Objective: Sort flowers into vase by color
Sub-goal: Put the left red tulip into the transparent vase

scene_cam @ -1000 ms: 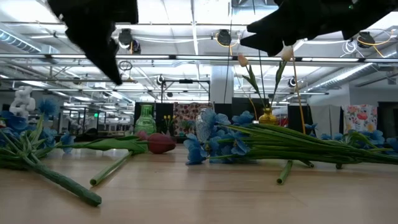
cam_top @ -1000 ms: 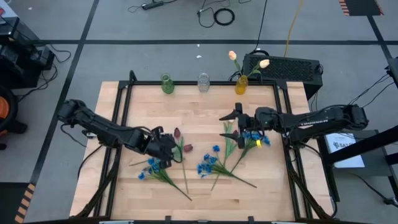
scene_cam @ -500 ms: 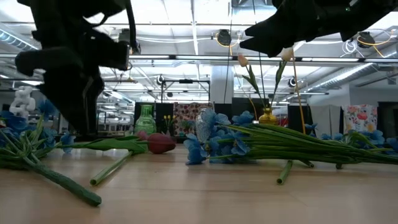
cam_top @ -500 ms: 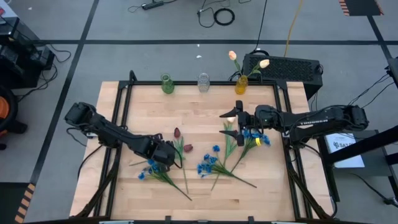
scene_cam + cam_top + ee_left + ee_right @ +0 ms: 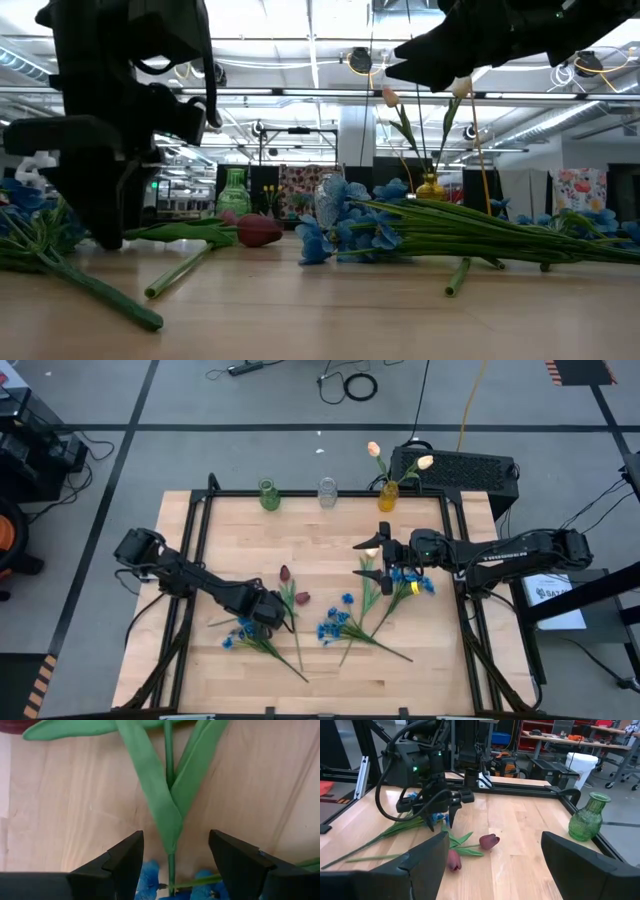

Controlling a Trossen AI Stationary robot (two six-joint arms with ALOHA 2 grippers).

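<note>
nearest the front edge of the wooden counter (image 5: 420, 680), flowers lie loose in two spreads. on the left a bunch of blue blossoms (image 5: 240, 632) lies with long green stems running toward the front, and beside it two dark red tulips (image 5: 285, 573) lie on their sides, close to each other. the left end effector (image 5: 275, 612) is down low over that bunch, fingers apart and grasping nothing; in its wrist view the fingers (image 5: 125, 860) straddle a green stem (image 5: 168, 765) with two long leaves, blue petals just under them, and the stem does not touch either finger.

in the middle, a second blue bunch (image 5: 335, 622) lies with stems crossing toward the right front. a third blue bunch (image 5: 412, 581) lies under the right arm, its stems fanned toward the left front.

the right end effector (image 5: 372, 558) hangs above the counter's centre-right, its fingers spread wide and released, with nothing between them.

along the far edge stand three small vases in a row: a green vase (image 5: 268, 494), empty; a clear vase (image 5: 327, 491), empty; and a yellow vase (image 5: 388, 495) holding two cream-yellow tulips (image 5: 374, 449) upright.

beyond the counter sits a black perforated box (image 5: 460, 468). a white label on the right arm is too small to read.
</note>
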